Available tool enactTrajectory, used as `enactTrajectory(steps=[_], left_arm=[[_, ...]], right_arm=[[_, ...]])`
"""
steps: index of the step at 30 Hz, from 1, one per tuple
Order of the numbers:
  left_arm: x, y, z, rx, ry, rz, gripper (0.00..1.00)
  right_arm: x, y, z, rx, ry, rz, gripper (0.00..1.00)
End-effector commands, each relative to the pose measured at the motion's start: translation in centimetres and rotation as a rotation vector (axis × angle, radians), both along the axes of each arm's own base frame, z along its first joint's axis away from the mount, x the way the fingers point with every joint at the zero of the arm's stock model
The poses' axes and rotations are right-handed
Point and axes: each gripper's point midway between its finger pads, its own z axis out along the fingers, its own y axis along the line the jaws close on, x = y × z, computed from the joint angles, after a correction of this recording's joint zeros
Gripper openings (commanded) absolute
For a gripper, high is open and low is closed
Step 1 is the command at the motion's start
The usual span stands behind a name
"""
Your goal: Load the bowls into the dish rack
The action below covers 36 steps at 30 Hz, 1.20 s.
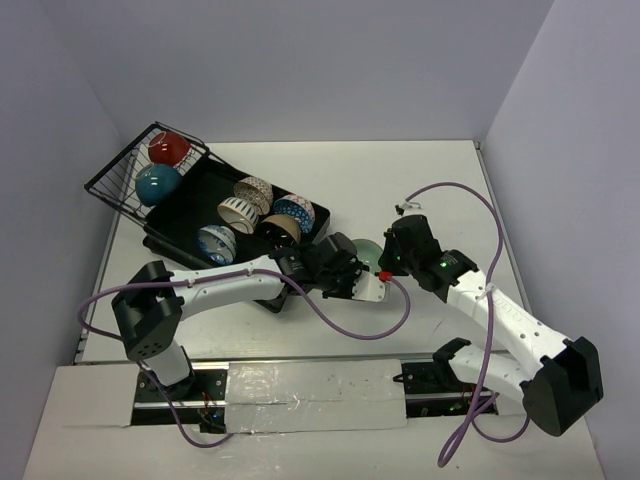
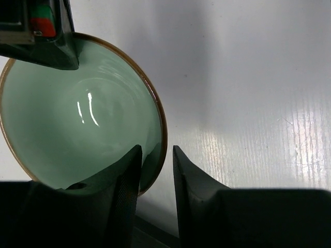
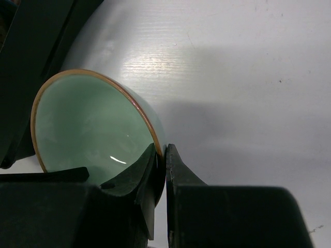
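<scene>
Mint bowl (image 2: 77, 119): tilted, just beside the rack (image 1: 215, 178), rim pinched by right gripper (image 3: 164, 160); left gripper (image 2: 156, 152) straddles the rim, jaws not yet shut; handover wants left clamped firmly before right releases.

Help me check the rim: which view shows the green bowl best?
The left wrist view: the green bowl is large, inside and most of the rim visible. The right wrist view shows the bowl smaller, rim pinched by the right tool. From above, only a sliver shows between the arms.

Dish rack (image 1: 205, 190) far-L, bowls (image 1: 254, 191) inside; lone bowl (image 1: 367, 252) R of it, btwn L gripper (image 2: 156, 154), R gripper (image 3: 164, 153)
</scene>
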Motion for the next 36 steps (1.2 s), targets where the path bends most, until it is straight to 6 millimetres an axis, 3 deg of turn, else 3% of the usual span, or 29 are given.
enactTrajectory(steps=[1,5,6,7,8,11,14,18,21,24,26,31,33,34,36], left_arm=[[0.4,-1.2,1.5,-0.031,-0.030,-0.009,0.35],[0.5,-1.2,1.0,-0.021,-0.031,0.000,0.32],[0.5,-1.2,1.0,-0.023,-0.030,0.002,0.27],[0.6,-1.3,1.0,-0.027,-0.031,0.007,0.13],[0.7,-1.3,1.1,-0.032,-0.034,0.011,0.08],[0.6,-1.5,1.7,-0.057,-0.039,0.014,0.00],[0.6,-1.5,2.1,-0.074,-0.040,0.025,0.00],[0.5,-1.7,3.5,-0.134,-0.041,0.038,0.00],[-0.1,-1.8,3.9,-0.168,-0.005,0.043,0.00],[-0.7,-2.1,4.7,-0.225,0.031,0.055,0.00],[-1.3,-2.6,6.1,-0.283,0.069,0.059,0.00],[-2.1,-2.6,12.6,-0.534,0.163,0.123,0.00],[-1.7,-1.5,15.1,-0.644,0.233,0.202,0.00],[-1.5,-0.8,17.6,-0.733,0.242,0.216,0.00],[-0.9,0.6,18.0,-0.814,0.346,0.322,0.00]], right_arm=[[0.9,1.1,2.6,0.076,-0.093,-0.001,0.01],[0.9,1.3,2.7,0.088,-0.091,0.006,0.01],[0.9,1.2,2.7,0.084,-0.090,0.006,0.01],[0.9,1.3,2.9,0.086,-0.094,0.007,0.01],[0.8,1.1,2.8,0.080,-0.092,0.004,0.01],[0.8,1.1,3.1,0.084,-0.100,0.009,0.05],[0.5,0.9,3.6,0.084,-0.116,0.010,0.25],[0.2,-0.1,5.4,0.084,-0.176,-0.006,0.66],[-0.1,-0.9,7.5,0.086,-0.241,-0.019,0.81],[-0.2,-2.2,9.6,0.083,-0.309,-0.063,0.89],[-0.2,-3.4,10.6,0.069,-0.351,-0.115,0.90],[-0.8,-5.9,12.8,0.082,-0.448,-0.228,0.91],[-1.1,-6.1,13.2,0.102,-0.472,-0.235,0.92],[-1.2,-6.2,13.5,0.116,-0.488,-0.240,0.92],[-1.2,-6.1,13.3,0.119,-0.487,-0.240,0.92]])
